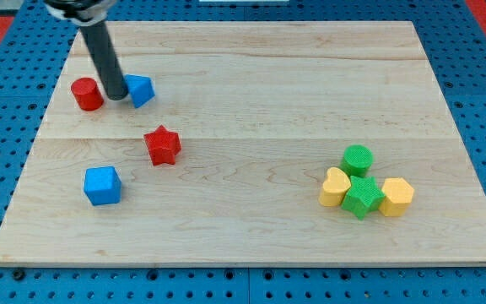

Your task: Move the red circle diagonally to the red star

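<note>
While my tip [115,98] sits between the red circle [87,94] and a blue block [140,89], with no jaws to report, the red star [162,145] lies apart to the circle's lower right; pushing seems barely begun.

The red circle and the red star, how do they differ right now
Shape: the red circle is a round, smooth-sided block, while the red star has pointed arms.
Place: the red circle sits near the board's top left, while the red star lies lower and further to the view's right.
Neighbours: my tip stands right beside the red circle, between it and a blue block; the red star stands alone.
Both are red and rest flat on the wooden board.
</note>
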`<action>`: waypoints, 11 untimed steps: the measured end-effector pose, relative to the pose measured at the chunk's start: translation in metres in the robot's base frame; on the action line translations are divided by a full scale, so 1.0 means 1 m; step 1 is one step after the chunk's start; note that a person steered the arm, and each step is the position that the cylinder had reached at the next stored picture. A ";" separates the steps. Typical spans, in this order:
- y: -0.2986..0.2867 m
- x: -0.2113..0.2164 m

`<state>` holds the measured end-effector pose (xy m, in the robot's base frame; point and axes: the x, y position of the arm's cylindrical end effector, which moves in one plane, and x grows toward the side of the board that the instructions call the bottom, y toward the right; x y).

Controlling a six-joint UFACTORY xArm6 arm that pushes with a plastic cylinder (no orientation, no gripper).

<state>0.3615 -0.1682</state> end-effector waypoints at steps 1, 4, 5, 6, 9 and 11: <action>0.022 -0.018; 0.113 0.014; 0.056 -0.006; 0.017 0.050; -0.082 -0.020; -0.075 -0.018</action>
